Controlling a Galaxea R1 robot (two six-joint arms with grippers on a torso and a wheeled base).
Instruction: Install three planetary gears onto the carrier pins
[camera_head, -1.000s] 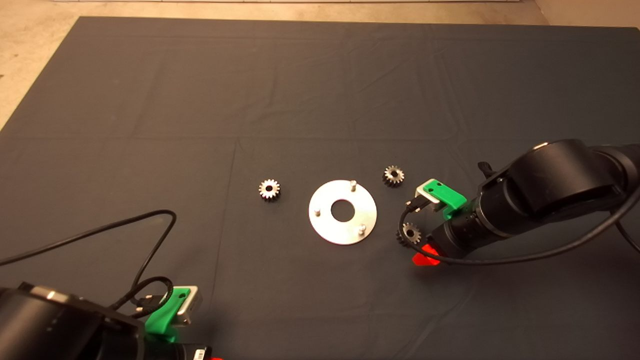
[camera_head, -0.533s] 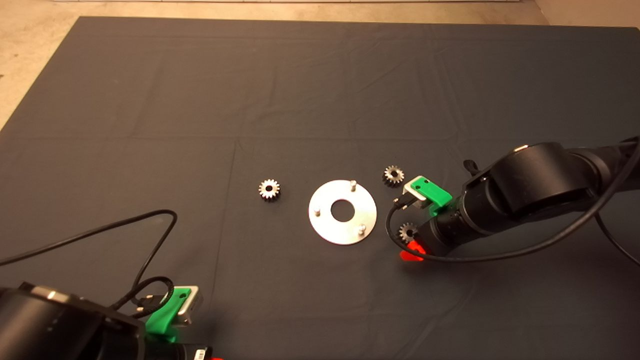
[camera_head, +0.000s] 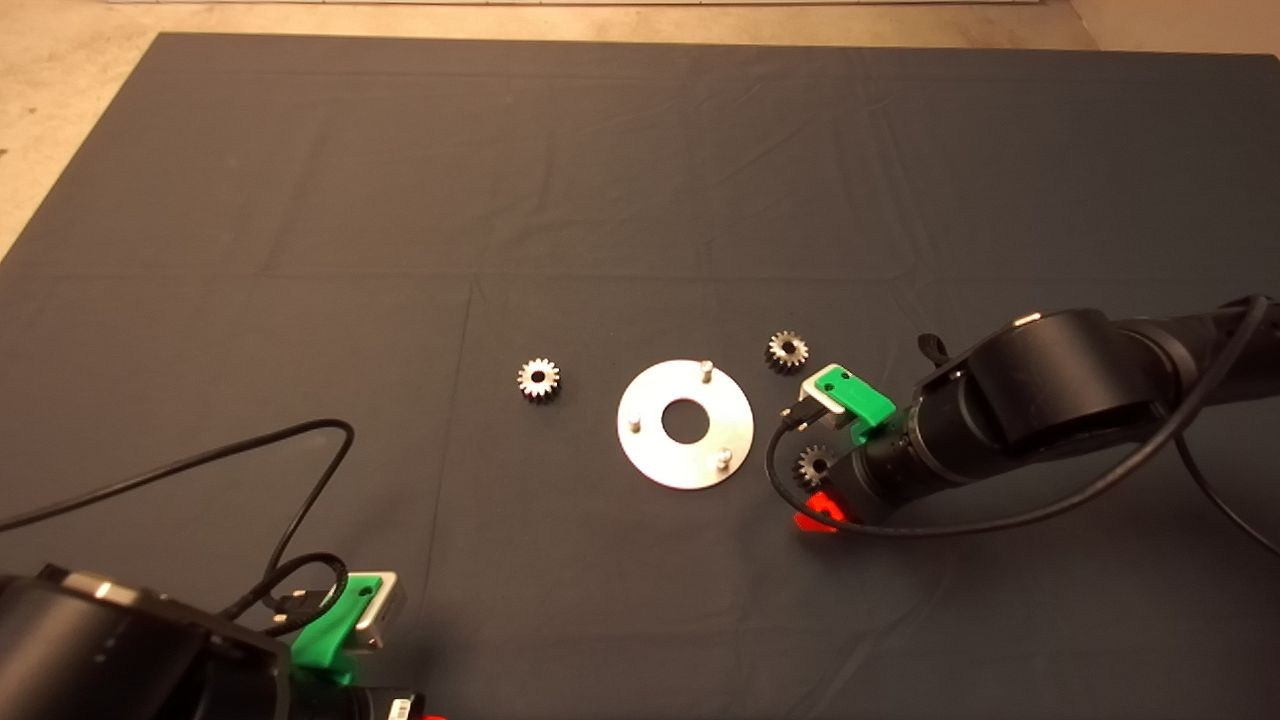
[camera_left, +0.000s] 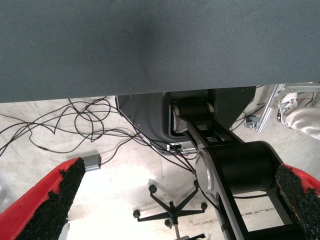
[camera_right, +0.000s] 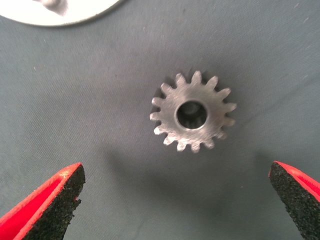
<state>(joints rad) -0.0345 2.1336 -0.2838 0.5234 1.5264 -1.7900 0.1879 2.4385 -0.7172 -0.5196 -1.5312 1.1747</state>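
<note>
A shiny round disc with a large centre hole lies mid-mat, carrying three bare carrier pins. Three small silvery planetary gears lie flat on the mat: one left of the disc, one at its upper right, one at its lower right. My right gripper hovers over that last gear, open, with its red fingers spread wide on either side and not touching it. The disc's edge shows beside the gear. My left gripper is parked open at the lower left.
The dark mat covers the table, with pale floor beyond its far and left edges. A black cable loops on the mat near the left arm. The left wrist view shows the mat's near edge, floor cables and a robot base.
The right arm has slid leftward, bringing its gripper over the lower-right gear. Gears, disc and left arm have not moved.
</note>
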